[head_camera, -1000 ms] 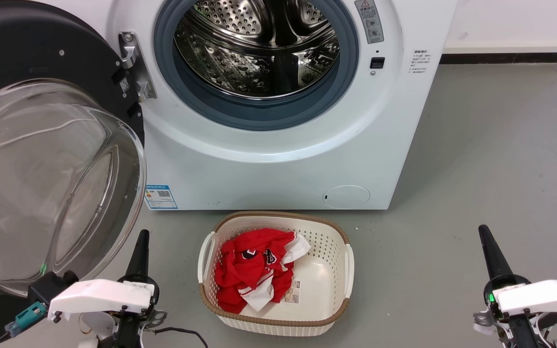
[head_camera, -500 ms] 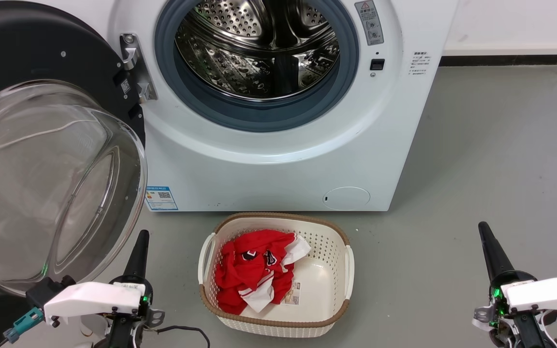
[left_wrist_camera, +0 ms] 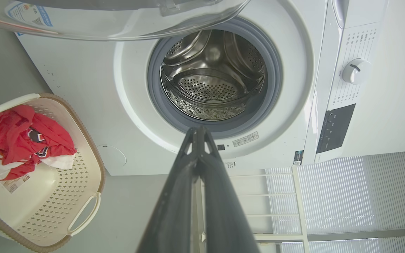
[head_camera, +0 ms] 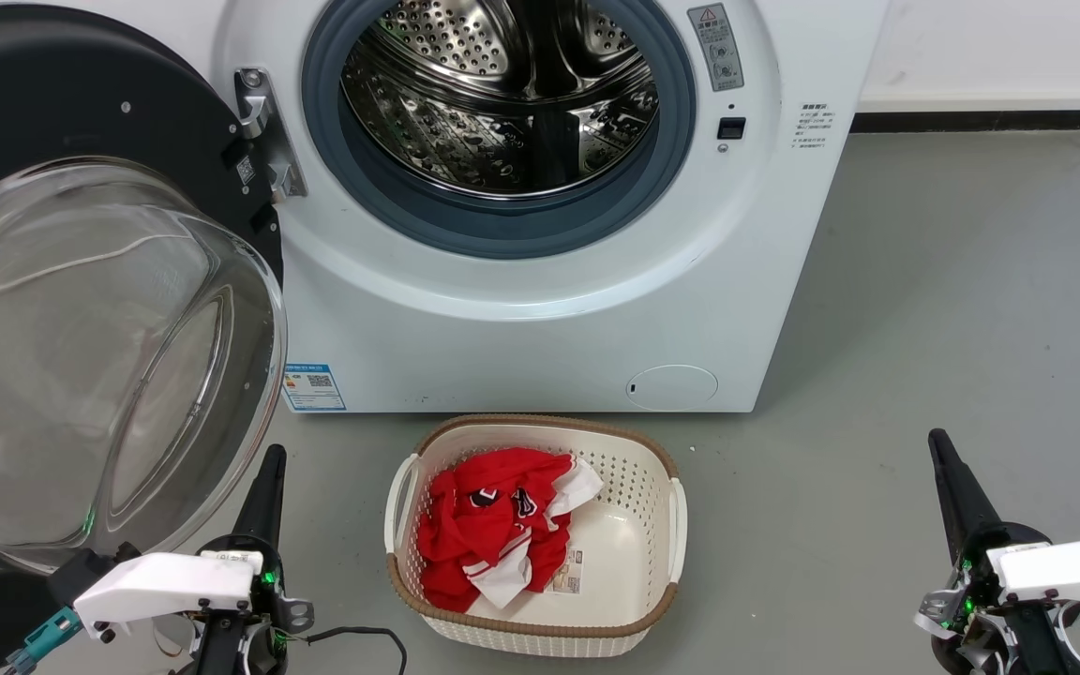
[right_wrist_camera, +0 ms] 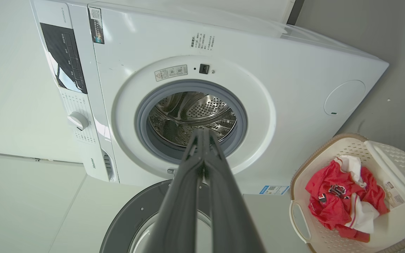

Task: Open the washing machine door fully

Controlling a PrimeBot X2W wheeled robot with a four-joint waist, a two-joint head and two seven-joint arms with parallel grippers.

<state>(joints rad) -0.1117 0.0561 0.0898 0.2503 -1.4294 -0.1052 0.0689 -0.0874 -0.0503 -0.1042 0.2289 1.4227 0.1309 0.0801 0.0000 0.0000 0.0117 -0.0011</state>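
Both the left gripper (head_camera: 274,455) and the right gripper (head_camera: 937,439) have long dark pointed fingers (head_camera: 263,502), a white angular cover (head_camera: 165,581) with small dark screws (head_camera: 205,605), and a green light (head_camera: 267,578). The left one carries a teal plug (head_camera: 45,630) (and a black cable (head_camera: 362,636)).

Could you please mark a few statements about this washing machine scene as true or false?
1. The large round glossy black washing machine door, with its clear glass bowl, is swung open on the left of the white machine. True.
2. The perforated steel drum holds a red garment. False: the drum looks empty; the red-and-white garment lies in the cream perforated plastic basket.
3. The left gripper clamps the door's rim. False: its fingers are shut together on nothing.
4. The basket stands on the grey floor in front of the machine. True.
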